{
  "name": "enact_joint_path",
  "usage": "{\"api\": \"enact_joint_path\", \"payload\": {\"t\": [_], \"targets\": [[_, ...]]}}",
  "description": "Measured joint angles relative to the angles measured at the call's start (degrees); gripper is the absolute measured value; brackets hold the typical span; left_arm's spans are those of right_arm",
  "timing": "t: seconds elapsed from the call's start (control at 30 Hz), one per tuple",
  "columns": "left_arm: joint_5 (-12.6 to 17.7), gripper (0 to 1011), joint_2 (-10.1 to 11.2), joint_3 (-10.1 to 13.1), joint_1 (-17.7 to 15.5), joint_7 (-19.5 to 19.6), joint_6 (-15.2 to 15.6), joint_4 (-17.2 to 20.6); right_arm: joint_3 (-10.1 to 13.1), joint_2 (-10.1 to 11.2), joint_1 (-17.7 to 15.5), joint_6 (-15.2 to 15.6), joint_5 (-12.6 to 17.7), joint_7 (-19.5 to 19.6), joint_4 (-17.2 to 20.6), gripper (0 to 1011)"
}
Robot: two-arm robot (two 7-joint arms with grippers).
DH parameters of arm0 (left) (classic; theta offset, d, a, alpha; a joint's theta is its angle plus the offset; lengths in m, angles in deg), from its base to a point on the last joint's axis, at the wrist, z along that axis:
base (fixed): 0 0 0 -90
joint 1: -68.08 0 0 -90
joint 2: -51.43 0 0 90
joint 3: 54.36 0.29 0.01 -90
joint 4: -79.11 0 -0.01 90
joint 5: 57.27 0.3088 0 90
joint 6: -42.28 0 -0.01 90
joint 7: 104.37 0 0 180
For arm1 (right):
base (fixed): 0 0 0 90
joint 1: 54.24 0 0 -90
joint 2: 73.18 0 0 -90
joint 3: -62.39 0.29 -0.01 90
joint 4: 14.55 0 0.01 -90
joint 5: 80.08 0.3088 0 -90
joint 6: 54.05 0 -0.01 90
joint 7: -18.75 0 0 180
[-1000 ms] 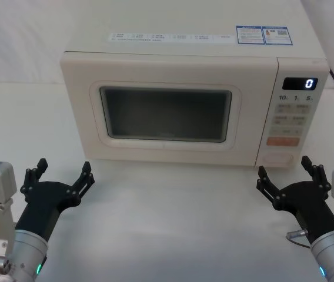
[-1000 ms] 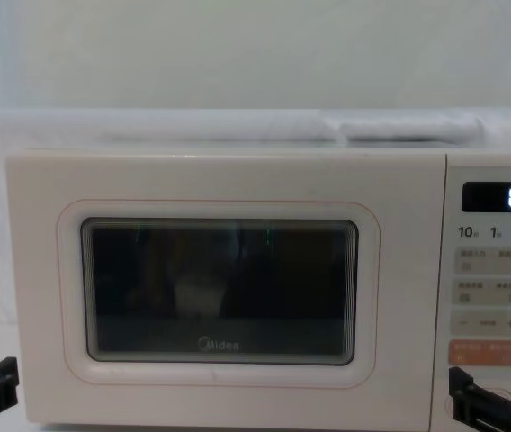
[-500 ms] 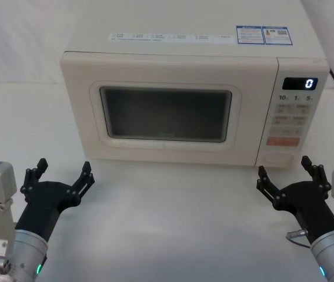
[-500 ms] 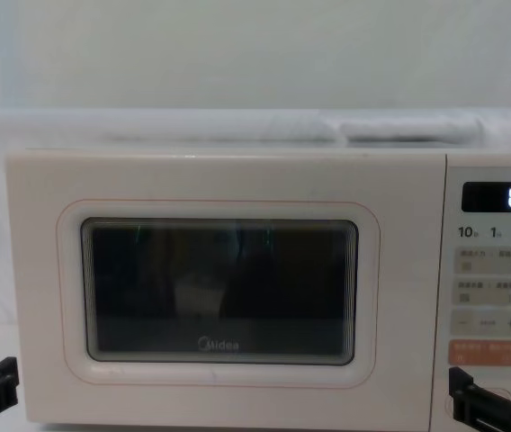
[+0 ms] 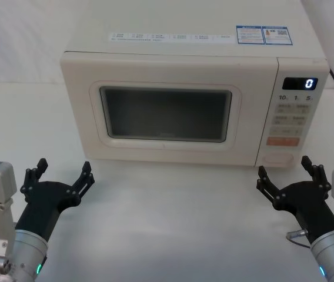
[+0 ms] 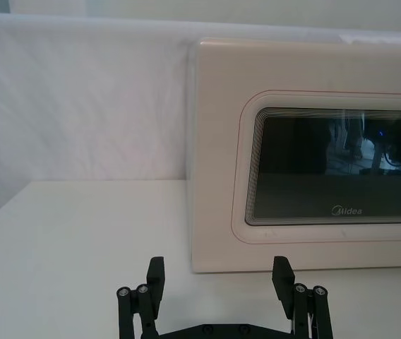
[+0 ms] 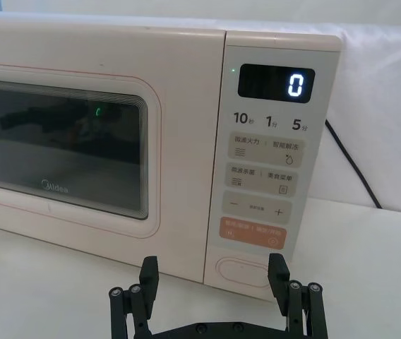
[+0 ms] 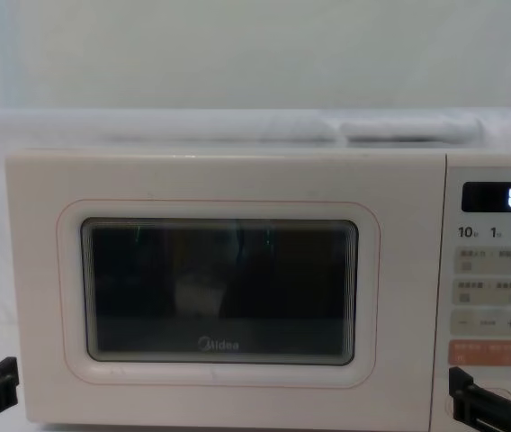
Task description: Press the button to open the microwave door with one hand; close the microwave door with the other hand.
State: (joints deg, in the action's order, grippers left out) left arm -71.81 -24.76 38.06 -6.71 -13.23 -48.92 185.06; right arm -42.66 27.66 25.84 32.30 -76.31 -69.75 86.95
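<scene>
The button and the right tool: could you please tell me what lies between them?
Nothing but bare white table, as the head view shows. The open right tool sits just before the button, not touching it.

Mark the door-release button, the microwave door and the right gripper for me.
button (image 7: 245, 270): right wrist view, centre of the wide cream pill.
microwave door (image 5: 167, 70): head view, cream strip above the window.
right gripper (image 5: 287, 174): head view, midway between its open fingertips, in front of the control panel.
</scene>
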Motion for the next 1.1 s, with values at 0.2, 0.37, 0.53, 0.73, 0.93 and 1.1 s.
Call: {"api": "enact_joint_path", "payload": {"t": [0.2,0.37,0.53,0.73,0.93,1.1], "targets": [[0.0,1001,0.0,0.0,0.0,0.0,0.0,0.0,0.0,0.0,0.0,0.0,0.0,0.0,0.0,1002],[0.0,1001,0.0,0.0,0.0,0.0,0.0,0.0,0.0,0.0,0.0,0.0,0.0,0.0,0.0,1002],[0.0,1001,0.0,0.0,0.0,0.0,0.0,0.0,0.0,0.0,0.0,0.0,0.0,0.0,0.0,1002],[0.0,1001,0.0,0.0,0.0,0.0,0.0,0.0,0.0,0.0,0.0,0.0,0.0,0.0,0.0,1002],[0.0,1001,0.0,0.0,0.0,0.0,0.0,0.0,0.0,0.0,0.0,0.0,0.0,0.0,0.0,1002],[0.0,1001,0.0,0.0,0.0,0.0,0.0,0.0,0.0,0.0,0.0,0.0,0.0,0.0,0.0,953]]}}
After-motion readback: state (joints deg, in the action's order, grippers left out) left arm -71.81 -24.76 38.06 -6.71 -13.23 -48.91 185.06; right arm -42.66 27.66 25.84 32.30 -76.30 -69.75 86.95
